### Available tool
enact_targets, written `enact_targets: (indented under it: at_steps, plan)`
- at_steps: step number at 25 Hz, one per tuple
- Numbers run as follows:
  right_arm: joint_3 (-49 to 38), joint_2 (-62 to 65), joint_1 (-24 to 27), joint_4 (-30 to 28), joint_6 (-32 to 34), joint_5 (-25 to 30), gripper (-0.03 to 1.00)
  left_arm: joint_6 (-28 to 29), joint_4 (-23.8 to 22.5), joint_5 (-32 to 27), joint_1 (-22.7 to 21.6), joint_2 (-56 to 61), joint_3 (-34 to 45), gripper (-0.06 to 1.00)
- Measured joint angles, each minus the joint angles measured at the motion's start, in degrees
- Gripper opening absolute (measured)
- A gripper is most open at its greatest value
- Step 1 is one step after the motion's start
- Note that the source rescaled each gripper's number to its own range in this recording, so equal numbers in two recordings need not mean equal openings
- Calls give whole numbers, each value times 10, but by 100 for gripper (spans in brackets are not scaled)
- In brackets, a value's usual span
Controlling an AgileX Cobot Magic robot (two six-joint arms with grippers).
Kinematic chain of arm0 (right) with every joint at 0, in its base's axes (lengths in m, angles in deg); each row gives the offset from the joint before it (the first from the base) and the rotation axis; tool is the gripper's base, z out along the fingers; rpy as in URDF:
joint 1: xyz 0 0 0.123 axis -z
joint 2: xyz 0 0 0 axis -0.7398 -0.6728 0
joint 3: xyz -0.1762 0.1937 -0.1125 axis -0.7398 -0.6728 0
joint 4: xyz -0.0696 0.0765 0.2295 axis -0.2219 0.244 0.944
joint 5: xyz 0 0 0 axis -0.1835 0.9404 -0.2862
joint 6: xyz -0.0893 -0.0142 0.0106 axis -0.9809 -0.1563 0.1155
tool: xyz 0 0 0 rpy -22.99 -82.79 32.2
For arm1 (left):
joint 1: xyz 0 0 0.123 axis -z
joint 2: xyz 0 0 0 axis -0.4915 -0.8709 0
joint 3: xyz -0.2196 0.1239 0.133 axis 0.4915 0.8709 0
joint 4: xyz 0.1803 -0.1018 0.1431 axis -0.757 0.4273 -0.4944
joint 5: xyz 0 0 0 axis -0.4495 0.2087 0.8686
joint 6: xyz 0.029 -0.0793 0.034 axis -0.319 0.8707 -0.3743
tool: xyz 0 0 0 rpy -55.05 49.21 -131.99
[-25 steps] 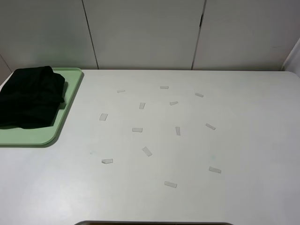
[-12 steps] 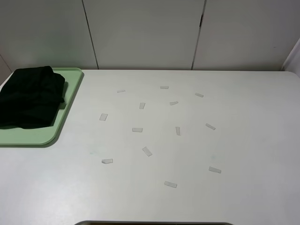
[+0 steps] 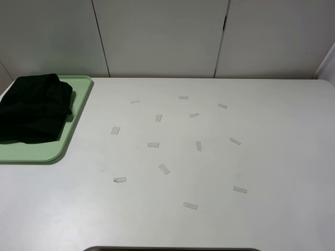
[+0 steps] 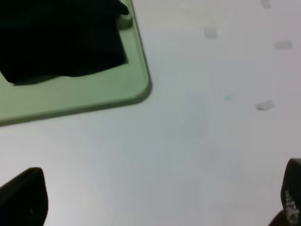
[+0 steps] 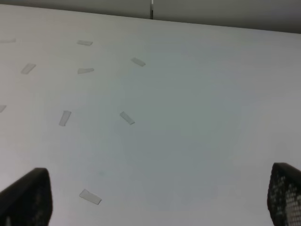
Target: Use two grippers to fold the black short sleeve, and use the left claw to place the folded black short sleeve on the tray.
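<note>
White tabletop [image 3: 220, 172] under grey wall panels. Black short sleeve [image 3: 32, 107] folded, lying on green tray [image 3: 78, 102] at far left corner. Clear strips [image 3: 164, 168] scattered mid-tabletop. Left hand [image 4: 155, 200] and right hand [image 5: 160, 200] spread wide apart, holding nothing, over bare surface.

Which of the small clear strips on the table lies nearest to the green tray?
The strip at the left edge of the scattered group, level with the tray's middle. Every other strip lies farther right or nearer the table's front edge.
</note>
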Motion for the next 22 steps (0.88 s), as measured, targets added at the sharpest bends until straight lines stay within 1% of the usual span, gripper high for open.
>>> enact_targets:
  at_steps: [2, 5, 10, 22]
  plan:
    - [0, 0, 0, 0, 0, 0, 100, 0, 12, 10, -11, 0, 6, 100]
    - [0, 0, 0, 0, 0, 0, 100, 0, 20, 45, -21, 0, 23, 100]
    - [0, 0, 0, 0, 0, 0, 100, -18, 33, 50, -21, 0, 27, 100]
    - [0, 0, 0, 0, 0, 0, 100, -22, 33, 51, -21, 0, 27, 100]
